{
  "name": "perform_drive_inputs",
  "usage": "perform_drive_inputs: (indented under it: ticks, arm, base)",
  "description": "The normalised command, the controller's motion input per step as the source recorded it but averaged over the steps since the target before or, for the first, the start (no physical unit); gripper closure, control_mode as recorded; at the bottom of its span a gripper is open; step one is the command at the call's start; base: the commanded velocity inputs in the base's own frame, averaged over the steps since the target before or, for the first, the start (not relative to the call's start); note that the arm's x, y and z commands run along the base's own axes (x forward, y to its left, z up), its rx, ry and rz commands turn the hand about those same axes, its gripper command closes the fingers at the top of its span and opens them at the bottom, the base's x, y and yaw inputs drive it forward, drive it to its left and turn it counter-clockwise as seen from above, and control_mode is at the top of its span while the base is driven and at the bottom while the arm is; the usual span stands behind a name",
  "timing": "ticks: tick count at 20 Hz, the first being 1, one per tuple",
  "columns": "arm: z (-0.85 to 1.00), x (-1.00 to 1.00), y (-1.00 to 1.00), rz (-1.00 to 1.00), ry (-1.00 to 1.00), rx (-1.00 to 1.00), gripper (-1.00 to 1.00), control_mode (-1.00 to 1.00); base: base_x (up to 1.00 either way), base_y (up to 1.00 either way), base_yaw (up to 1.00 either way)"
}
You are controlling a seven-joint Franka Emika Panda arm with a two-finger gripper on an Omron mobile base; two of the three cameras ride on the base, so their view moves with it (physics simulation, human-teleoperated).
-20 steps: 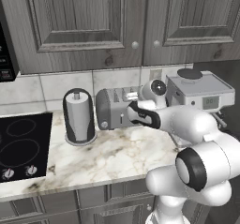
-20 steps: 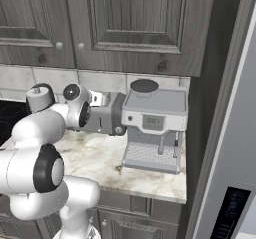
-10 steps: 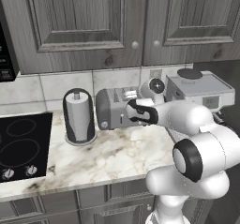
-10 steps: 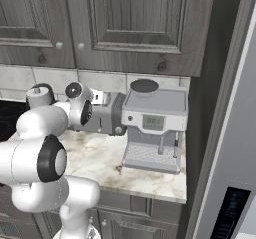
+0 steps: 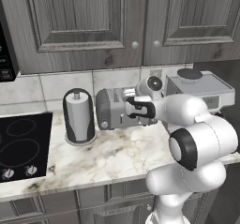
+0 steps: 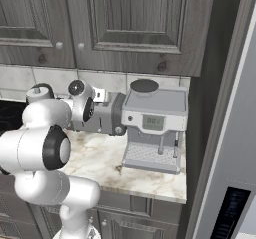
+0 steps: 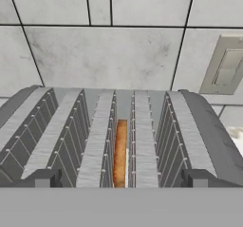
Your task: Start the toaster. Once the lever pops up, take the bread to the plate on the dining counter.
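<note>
So the gripper is wide open, holding nothing, right at the front of the toaster. The bread sits down in the slot straight ahead. I'd drop lower onto a front lever and press it fully down, keeping clear of the slots

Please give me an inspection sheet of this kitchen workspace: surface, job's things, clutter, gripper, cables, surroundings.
Surface: marble worktop, black cooktop at its left end.
Job's things: toaster against the wall; bread sits down inside a middle slot.
Clutter: paper-towel holder left of the toaster, coffee machine right of it.
Gripper: gripper open, in front of the toaster, holding nothing.
Cables: nothing seen.
Surroundings: grey wood cabinets above, tiled wall with an outlet.
</note>
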Motion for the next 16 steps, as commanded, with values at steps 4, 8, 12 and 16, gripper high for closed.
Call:
perform_drive_inputs:
  ticks: [4,8,12,16]
  arm:
    - [-0.08,0.01,0.0,0.0,0.0,0.0,-1.0,-1.0]
    - [-0.09,0.0,0.0,0.0,0.0,0.0,-1.0,-1.0]
    - [-0.06,0.0,0.0,0.0,0.0,0.0,-1.0,-1.0]
    - [0.0,0.0,0.0,0.0,0.0,0.0,-1.0,-1.0]
  base:
    - [0.0,0.0,0.0]
    - [0.0,0.0,0.0]
    - [0.0,0.0,0.0]
    - [0.0,0.0,0.0]
